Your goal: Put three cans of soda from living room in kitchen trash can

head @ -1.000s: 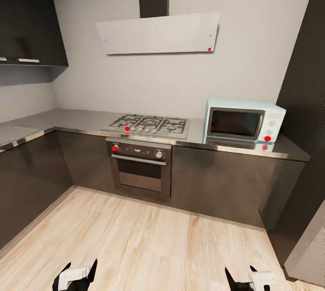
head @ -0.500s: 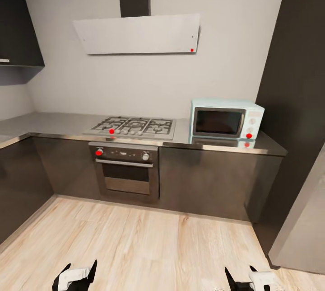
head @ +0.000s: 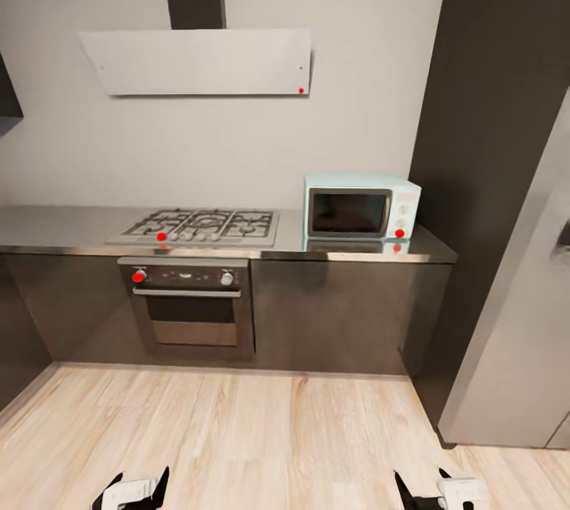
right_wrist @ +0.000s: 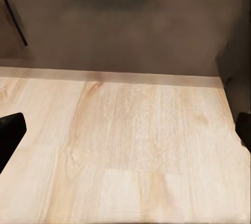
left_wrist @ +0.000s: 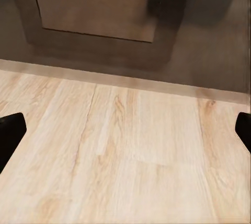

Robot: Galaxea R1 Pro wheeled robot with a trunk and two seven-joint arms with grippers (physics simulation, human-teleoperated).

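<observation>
Kitchen (head: 237, 272) faced: microwave (head: 360, 207) right of hob (head: 202, 226); left gripper (left_wrist: 125, 130) and right gripper (right_wrist: 125, 130) spread wide, holding nothing.

A pale grey wall (head: 237, 154) backs a steel worktop (head: 63, 226) over dark cabinets (head: 332, 312). A gas hob (head: 202, 226) sits above a built-in oven (head: 190, 308), under a flat grey hood (head: 198, 61). A pale blue microwave (head: 360, 207) stands beside a tall dark unit (head: 491, 138). The floor (head: 237, 431) is light wood.
</observation>
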